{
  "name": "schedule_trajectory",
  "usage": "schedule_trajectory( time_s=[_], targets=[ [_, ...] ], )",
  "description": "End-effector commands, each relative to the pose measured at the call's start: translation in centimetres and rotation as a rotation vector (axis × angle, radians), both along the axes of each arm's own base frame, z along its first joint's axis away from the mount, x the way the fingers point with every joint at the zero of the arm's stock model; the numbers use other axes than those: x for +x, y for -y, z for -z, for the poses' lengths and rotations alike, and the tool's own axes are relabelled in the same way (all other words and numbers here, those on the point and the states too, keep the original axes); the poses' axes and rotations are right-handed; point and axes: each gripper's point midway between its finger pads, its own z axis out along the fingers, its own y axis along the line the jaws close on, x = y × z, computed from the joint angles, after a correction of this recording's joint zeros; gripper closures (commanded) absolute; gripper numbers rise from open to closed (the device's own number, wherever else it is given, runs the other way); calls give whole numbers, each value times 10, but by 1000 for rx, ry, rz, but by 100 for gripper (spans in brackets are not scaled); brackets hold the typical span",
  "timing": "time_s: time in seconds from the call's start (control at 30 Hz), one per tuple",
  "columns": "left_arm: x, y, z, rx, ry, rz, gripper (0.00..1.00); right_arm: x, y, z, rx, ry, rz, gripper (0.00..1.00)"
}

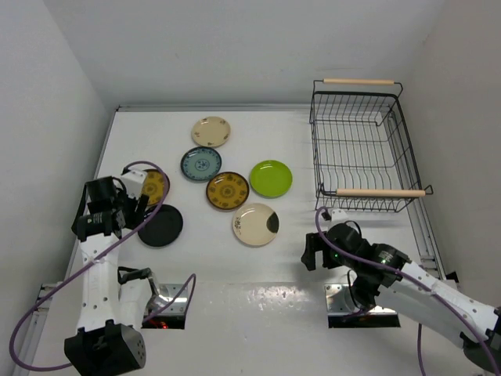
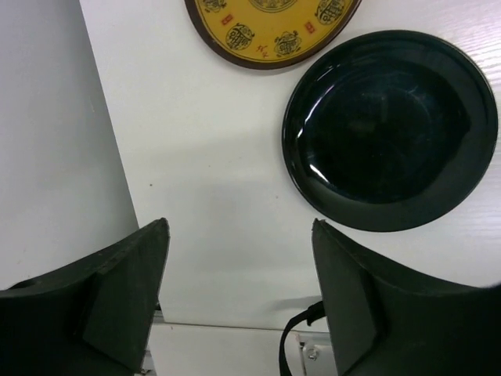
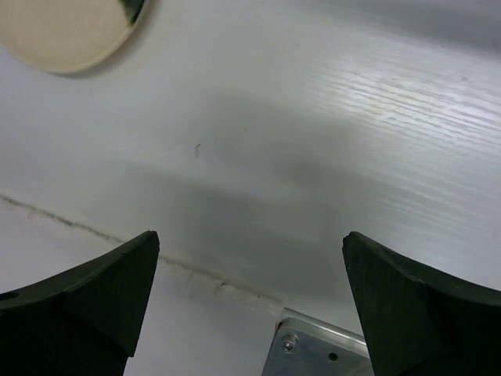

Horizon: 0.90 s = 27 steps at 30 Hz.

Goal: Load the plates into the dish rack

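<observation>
Seven plates lie on the white table: beige (image 1: 211,131), blue patterned (image 1: 201,164), brown-and-yellow (image 1: 228,190), a second brown-and-yellow (image 1: 154,185) partly hidden by my left arm, lime green (image 1: 271,178), black (image 1: 161,225), and cream with a dark patch (image 1: 255,224). The black wire dish rack (image 1: 364,149) stands at the back right with no plates in it. My left gripper (image 1: 135,207) (image 2: 239,298) is open and empty just left of the black plate (image 2: 391,129), near the second brown-and-yellow plate (image 2: 270,27). My right gripper (image 1: 311,252) (image 3: 250,305) is open and empty, right of the cream plate (image 3: 70,31).
White walls close in the table at the left, back and right. The left wall (image 2: 55,157) is close beside my left gripper. Metal mounting plates (image 1: 364,309) (image 3: 313,352) sit at the near edge by the arm bases. Purple cables loop along both arms.
</observation>
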Motion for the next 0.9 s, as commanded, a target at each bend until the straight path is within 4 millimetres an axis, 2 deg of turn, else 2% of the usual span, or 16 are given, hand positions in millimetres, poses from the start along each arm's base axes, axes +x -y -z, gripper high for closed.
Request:
schedule_trajectory(
  time_s=[0.0, 0.03, 0.07, 0.13, 0.17, 0.3, 0.43, 0.5, 0.53, 0.57, 0.6, 0.63, 0.67, 0.77, 0.83, 0.87],
  targets=[
    [7, 5, -13, -58, 63, -38, 21, 19, 16, -8, -7, 52, 220, 0],
    [8, 2, -15, -48, 62, -47, 17, 19, 16, -11, 25, 33, 280, 0],
    [8, 2, -15, -48, 62, -47, 17, 21, 7, -17, 60, 48, 233, 0],
    [8, 1, -16, -28, 56, -27, 5, 21, -16, -23, 116, 84, 78, 0],
    [10, 5, -17, -43, 70, -8, 3, 22, -19, -23, 131, 86, 79, 0],
    [15, 18, -15, -85, 72, 56, 2, 38, -26, -16, 140, 84, 171, 10],
    [15, 14, -17, -72, 67, 42, 1, 63, -36, -10, 169, 116, 286, 24],
    [18, 13, -25, -66, 85, 43, 1, 74, -46, -9, 231, 134, 321, 23],
    [20, 11, -33, -74, 108, 20, 1, 70, -45, 4, 233, 121, 318, 19],
    [20, 9, -37, -78, 121, -9, 1, 83, -62, -15, 352, 178, 316, 16],
    [19, 5, -44, -64, 140, -34, 1, 79, -63, 1, 334, 149, 303, 15],
    [21, 2, -54, -55, 163, -53, 1, 74, -71, 2, 363, 124, 268, 14],
    [20, 1, -54, -49, 162, -60, 1, 80, -83, -5, 416, 142, 250, 14],
    [24, 5, -52, -44, 136, -27, 1, 82, -101, 0, 412, 82, 220, 19],
    [27, 6, -46, -38, 102, -3, 1, 81, -105, 16, 377, 30, 226, 23],
    [29, 5, -49, -36, 111, -2, 1, 83, -111, 14, 389, 25, 218, 25]
  ],
)
